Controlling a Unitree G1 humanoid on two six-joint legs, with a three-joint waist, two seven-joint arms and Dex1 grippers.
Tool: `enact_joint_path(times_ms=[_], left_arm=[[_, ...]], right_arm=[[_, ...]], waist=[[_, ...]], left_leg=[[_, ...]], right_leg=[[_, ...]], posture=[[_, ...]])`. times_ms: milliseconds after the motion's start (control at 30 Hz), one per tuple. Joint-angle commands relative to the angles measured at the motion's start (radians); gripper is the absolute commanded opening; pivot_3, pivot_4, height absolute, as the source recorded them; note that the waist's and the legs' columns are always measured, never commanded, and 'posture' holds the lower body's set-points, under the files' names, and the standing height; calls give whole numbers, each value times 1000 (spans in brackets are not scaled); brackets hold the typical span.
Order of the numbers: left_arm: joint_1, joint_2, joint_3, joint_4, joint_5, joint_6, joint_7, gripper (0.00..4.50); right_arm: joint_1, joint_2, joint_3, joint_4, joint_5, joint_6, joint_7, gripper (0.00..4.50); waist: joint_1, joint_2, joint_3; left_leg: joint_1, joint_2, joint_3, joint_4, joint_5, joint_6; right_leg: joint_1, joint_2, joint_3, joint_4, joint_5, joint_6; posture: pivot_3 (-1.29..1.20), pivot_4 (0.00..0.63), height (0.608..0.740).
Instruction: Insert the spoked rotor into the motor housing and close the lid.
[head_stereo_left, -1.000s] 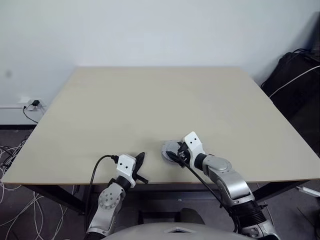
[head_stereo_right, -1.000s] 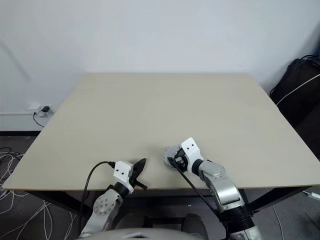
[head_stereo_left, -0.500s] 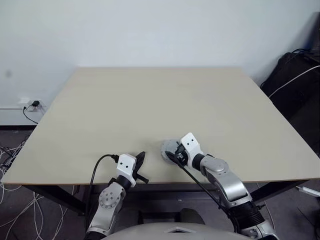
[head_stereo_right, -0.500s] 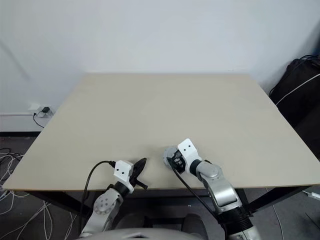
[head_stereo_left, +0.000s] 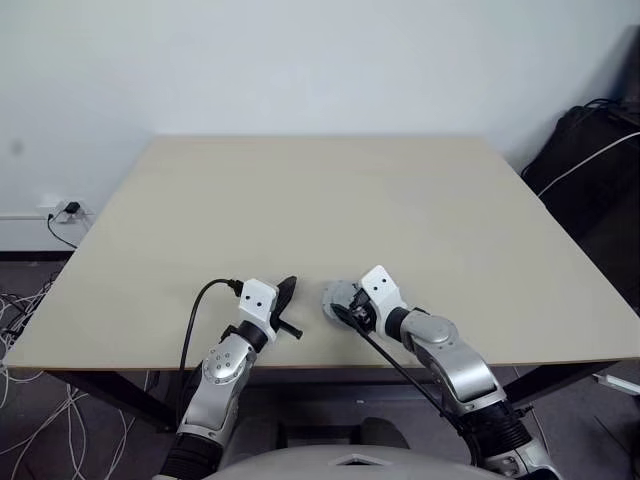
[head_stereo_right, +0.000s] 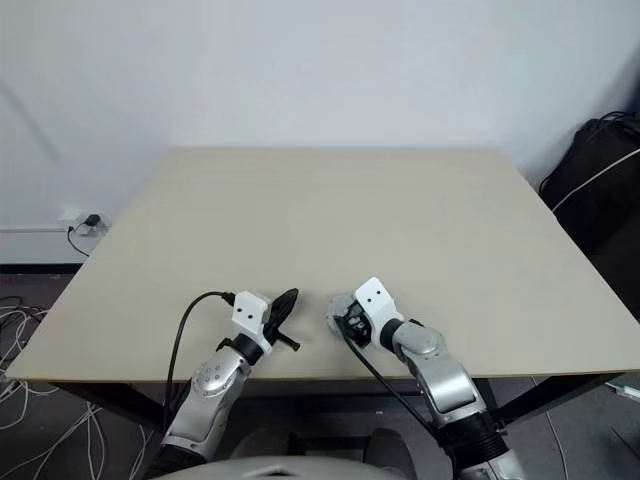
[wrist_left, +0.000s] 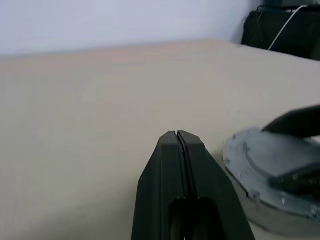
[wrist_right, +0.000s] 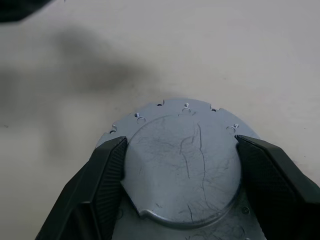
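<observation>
Two right hand (wrist_right: 180, 165) fingers flank the lid (wrist_right: 182, 165) on both sides.

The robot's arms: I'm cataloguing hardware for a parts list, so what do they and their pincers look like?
Both arms are silver-grey metal with rounded joint housings. Each wrist carries a white block with two small dark dots. The left pincer and right pincer each have two black tapered fingers; the right fingers have fine-textured inner faces. A black cable loops to each wrist.

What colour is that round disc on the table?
Grey, with a lighter notched rim, seen best in the right wrist view: the lid.
</observation>
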Motion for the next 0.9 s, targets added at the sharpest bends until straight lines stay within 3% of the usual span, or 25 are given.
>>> enact_joint_path(times_ms=[33,500,900], left_arm=[[-18,-1,-3,-42,-5,5,-9,0],[15,-15,-6,-58,-5,11,-4,0],[19,-17,-4,-56,-6,12,1,0]], right_arm=[[30,-22,13,37,-12,68,6,3128],[2,13,5,67,-32,65,-73,3128],[-11,-24,30,65,-27,107,-27,3128]], waist=[[4,0,0],[8,-1,0],[8,-1,0]], left_leg=[[0,0,0,0,0,0],[1,0,0,0,0,0],[2,0,1,0,0,0]], right_leg=[[0,0,0,0,0,0],[0,-1,-1,1,0,0],[0,-5,-5,1,1,1]], posture=[[0,0,740],[0,0,740],[0,0,740]])
